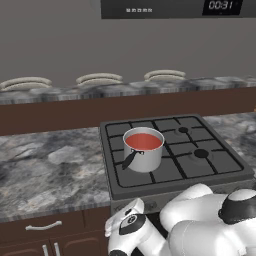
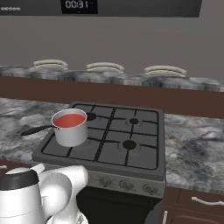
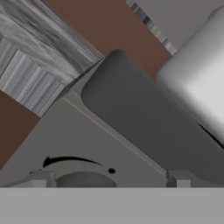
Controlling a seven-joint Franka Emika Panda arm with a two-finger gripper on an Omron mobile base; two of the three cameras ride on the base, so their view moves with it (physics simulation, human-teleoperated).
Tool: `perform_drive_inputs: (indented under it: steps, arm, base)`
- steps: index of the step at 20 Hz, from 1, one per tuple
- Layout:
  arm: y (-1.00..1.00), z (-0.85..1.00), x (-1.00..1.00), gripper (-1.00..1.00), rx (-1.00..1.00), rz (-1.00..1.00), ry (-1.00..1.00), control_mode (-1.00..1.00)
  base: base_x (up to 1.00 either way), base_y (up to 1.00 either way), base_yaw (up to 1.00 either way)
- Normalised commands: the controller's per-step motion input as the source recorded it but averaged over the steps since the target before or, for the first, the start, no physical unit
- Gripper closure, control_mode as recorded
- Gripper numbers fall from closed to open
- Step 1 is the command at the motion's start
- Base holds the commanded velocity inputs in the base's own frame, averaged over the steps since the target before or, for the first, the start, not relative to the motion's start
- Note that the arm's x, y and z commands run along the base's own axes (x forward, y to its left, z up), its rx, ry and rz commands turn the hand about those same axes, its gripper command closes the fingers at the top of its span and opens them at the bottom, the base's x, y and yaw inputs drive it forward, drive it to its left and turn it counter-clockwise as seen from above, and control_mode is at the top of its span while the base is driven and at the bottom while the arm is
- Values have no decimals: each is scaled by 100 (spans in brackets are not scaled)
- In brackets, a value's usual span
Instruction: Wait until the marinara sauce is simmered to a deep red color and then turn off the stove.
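Four burners, one pan (image 1: 143, 152): sits on the left side of the stove (image 1: 210, 172), dark handle pointing off the front-left, sauce (image 1: 143, 141) a smooth orange-red disc inside the rim; judged short of deep red, so the step in hand is waiting, not turning; reads 00:31 on the clock (image 1: 220, 5) overhead; shows no flame clearly enough to tell.

Hangs low before the stove's front panel, gripper (image 3: 109, 180) spread wide and holding nothing; faces a round knob (image 3: 83, 179) under a curved arrow mark, nearer one fingertip (image 3: 41, 178) than the other.

To do it well: hold off closing; judge the colour from the base views, where the sauce lies in plain sight; check first that this knob serves the pan's burner, since that cannot be told from here and the row of knobs (image 2: 127, 185) runs along the front; shift sideways to centre the knob between the jaws before any squeeze; once deep red, close squarely on the knob and turn to off, steadily and without slipping.

Likely faults: turning too early; gripping off-centre; choosing the wrong knob.
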Motion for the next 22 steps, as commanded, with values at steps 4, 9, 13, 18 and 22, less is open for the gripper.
perform_drive_inputs:
  steps: [4,9,13,18,22]
  arm:
    - [4,0,37,-100,-4,0,26,-100]
    - [0,0,3,-100,-3,0,10,-100]
    - [0,-9,0,-100,-5,0,0,-100]
    - [-4,-22,-3,-100,-5,1,0,-100]
    - [-29,-14,-3,-100,0,7,-5,-100]
  base:
    - [0,0,0]
    - [0,0,0]
    - [0,0,0]
    - [0,0,0]
    - [0,0,0]
